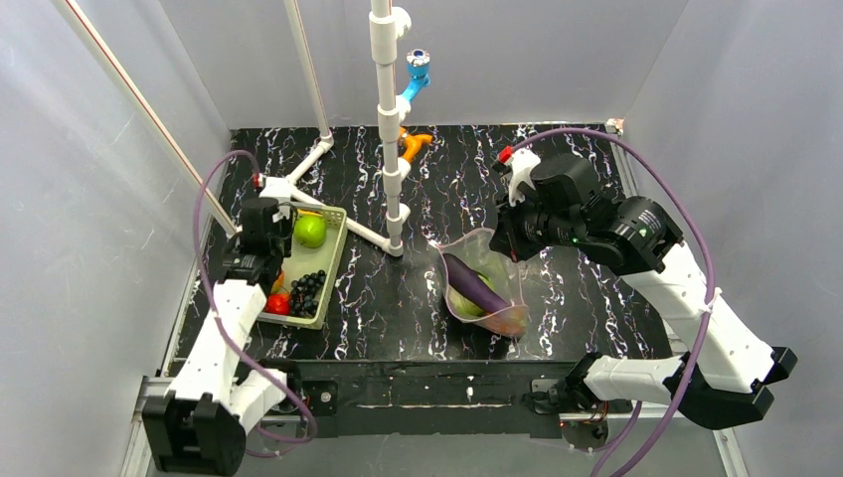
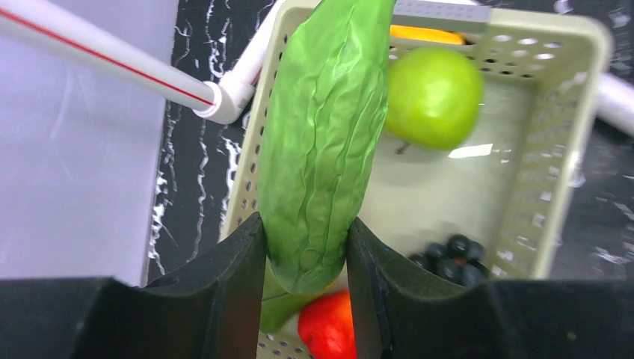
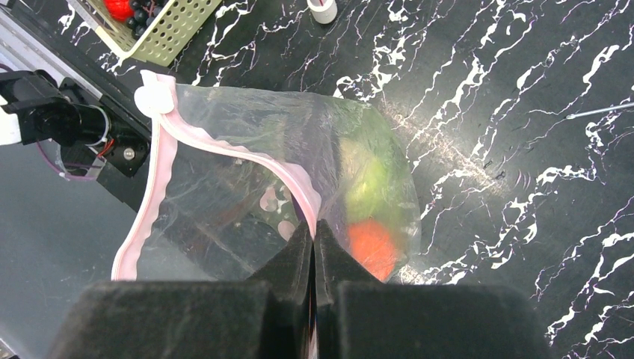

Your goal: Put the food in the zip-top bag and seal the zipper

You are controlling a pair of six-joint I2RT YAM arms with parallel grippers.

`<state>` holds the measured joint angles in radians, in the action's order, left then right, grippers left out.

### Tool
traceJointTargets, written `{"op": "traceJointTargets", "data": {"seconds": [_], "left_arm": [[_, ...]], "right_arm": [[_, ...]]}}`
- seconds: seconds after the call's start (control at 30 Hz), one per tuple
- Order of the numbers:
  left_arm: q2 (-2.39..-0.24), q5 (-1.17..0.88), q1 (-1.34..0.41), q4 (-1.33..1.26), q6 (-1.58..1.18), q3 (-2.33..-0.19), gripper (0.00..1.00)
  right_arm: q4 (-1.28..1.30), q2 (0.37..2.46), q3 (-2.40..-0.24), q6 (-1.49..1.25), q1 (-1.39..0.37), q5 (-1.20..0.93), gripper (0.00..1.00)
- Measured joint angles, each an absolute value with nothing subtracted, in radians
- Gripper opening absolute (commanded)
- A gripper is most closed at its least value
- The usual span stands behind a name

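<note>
Now mid-loading, I judge. My left jaws clamped on green cucumber over pale green basket. My right jaws pinched shut on pink zipper, holding zip-top bag mouth open above bench. Next likely: carry cucumber across, release into mouth.

Lab: white-walled enclosure, PVC frame

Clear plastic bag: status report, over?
Left gripper shut on wrinkled green cucumber over pale slatted basket. Right gripper pinches pink zipper strip of clear plastic bag; mouth open, food inside. White pipe stand between.
</note>
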<state>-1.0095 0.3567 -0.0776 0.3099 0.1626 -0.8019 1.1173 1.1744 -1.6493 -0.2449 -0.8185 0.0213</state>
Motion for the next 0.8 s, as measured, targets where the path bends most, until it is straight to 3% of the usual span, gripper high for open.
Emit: {"op": "traceJointTargets", "data": {"seconds": [0.2, 0.43, 0.63, 0.8], "left_arm": [[-0.8, 0.218, -0.077, 0.515, -0.059, -0.862, 0.02], [-0.725, -0.034, -0.076, 0.662, -0.373, -0.973, 0.0], [-0.613, -0.363, -0.092, 0.541, -0.828, -0.851, 0.0], [-0.557, -0.427, -0.216, 0.44, -1.107, -0.808, 0.0]], "right_arm": [[1.097, 1.185, -1.649, -0.26, -0.818, 0.021, 0.01], [1.085, 1.187, -1.646, -0.269, -0.818, 0.0, 0.01], [1.072, 1.193, -1.64, -0.291, -0.818, -0.003, 0.01], [1.052, 1.201, -1.638, -0.331, -0.818, 0.005, 0.01]]}}
